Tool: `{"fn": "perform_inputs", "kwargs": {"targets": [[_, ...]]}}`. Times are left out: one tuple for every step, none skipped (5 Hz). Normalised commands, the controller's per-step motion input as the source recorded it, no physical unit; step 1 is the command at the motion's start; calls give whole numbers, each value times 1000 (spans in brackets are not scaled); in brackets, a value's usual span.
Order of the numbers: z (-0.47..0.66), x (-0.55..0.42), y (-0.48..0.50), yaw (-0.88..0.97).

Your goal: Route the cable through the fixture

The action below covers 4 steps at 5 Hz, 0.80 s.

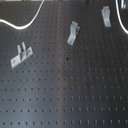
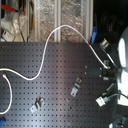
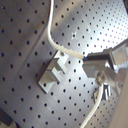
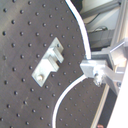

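Cable (image 2: 46,47), one white cord, snakes across the black perforated table (image 2: 55,95) in the second exterior view, from that view's left edge up and over toward its right. I count three metal clips in the first exterior view (image 1: 20,55) (image 1: 73,32) (image 1: 106,16). In the first wrist view my gripper (image 3: 95,64) is clamped on the cable beside one clip.

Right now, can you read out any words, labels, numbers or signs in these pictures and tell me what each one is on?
None can be read. The black perforated board, the bent grey metal clips and the thin white cable carry no visible writing. The cluttered items behind the board in the second exterior view are too blurred to read.
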Motion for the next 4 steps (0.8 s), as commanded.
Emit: {"fn": "perform_inputs", "kwargs": {"targets": [[632, -37, 25, 91], [558, -138, 26, 109], [264, -190, 33, 100], [332, -303, 25, 83]]}}
